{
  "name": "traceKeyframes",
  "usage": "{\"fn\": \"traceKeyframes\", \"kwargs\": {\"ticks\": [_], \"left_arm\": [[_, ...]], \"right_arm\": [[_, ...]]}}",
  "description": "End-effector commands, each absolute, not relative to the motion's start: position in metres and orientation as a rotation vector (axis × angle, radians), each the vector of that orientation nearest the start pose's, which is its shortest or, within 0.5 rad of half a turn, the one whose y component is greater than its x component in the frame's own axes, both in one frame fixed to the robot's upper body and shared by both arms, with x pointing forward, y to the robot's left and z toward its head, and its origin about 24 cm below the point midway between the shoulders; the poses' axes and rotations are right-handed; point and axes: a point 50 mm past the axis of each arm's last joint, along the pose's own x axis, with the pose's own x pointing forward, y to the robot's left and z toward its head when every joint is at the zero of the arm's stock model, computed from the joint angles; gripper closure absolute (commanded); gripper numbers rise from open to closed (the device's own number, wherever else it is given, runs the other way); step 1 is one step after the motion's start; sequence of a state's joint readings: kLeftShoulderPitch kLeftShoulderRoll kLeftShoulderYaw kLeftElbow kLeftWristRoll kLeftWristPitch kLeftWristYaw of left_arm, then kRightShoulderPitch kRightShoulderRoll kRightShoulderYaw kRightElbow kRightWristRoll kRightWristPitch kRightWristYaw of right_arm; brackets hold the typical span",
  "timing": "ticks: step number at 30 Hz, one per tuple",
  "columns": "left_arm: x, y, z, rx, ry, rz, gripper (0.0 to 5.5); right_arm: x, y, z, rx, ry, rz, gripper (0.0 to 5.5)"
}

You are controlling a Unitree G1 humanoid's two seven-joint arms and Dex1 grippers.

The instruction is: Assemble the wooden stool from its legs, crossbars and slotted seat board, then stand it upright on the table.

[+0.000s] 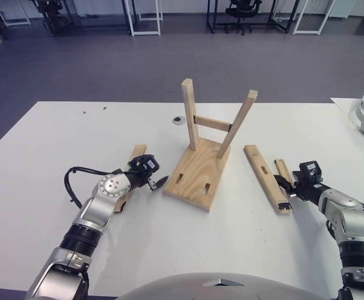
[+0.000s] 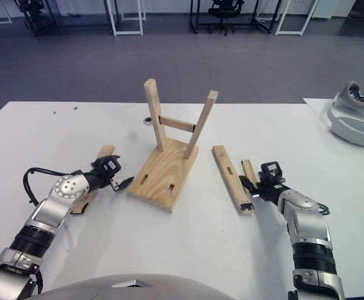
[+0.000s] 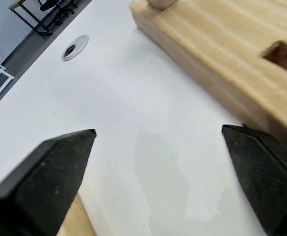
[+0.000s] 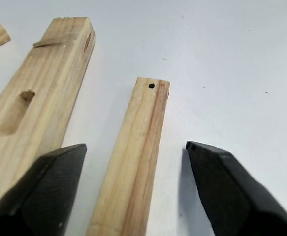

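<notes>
- Fingers (image 4: 45, 187) of the right claw (image 4: 134, 147), lower right of the head view, are spread wide and straddle a short crossbar (image 4: 145, 113) flat on the table (image 1: 57, 137). Nothing pinched yet.
- Loose leg (image 4: 40, 93) lies just beside that crossbar, slot up.
- Left claw (image 3: 158, 132), lower left, is spread and empty, just beside the seat board (image 1: 197, 172); another leg (image 1: 137, 152) lies by its arm.
- Seat board sits mid-frame, two upright legs (image 1: 190, 115) and a rung (image 1: 211, 123) already in it.
- Looks like crossbar pickup: close, lift, then line it up with the loose leg's slot.
</notes>
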State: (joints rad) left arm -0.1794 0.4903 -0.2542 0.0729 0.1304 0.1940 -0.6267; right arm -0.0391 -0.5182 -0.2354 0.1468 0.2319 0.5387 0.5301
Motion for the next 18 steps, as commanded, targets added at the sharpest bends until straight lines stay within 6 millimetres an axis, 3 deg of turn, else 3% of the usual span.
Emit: {"fn": "traceKeyframes", "kwargs": {"ticks": [1, 7, 11, 15, 17, 18], "left_arm": [[0.246, 0.164, 0.028, 0.657, 0.412, -0.869, 0.78], [0.232, 0.154, 0.035, 0.675, 0.408, -0.927, 0.78], [0.227, 0.137, 0.050, 0.575, 0.341, -0.974, 0.78], [0.221, 0.123, 0.057, 0.473, 0.302, -1.034, 0.78], [0.230, 0.132, 0.068, 0.494, 0.265, -0.963, 0.78], [0.241, 0.140, 0.083, 0.499, 0.201, -0.884, 0.78]], "right_arm": [[0.216, -0.297, 0.007, 0.014, 0.711, 0.108, 2.54], [0.212, -0.294, 0.000, 0.045, 0.739, 0.116, 3.59], [0.217, -0.291, 0.004, -0.004, 0.683, 0.132, 4.18], [0.240, -0.297, 0.038, -0.088, 0.438, 0.112, 4.18], [0.249, -0.281, 0.075, -0.125, 0.237, 0.261, 4.18], [0.248, -0.267, 0.097, -0.126, 0.126, 0.370, 4.18]]}}
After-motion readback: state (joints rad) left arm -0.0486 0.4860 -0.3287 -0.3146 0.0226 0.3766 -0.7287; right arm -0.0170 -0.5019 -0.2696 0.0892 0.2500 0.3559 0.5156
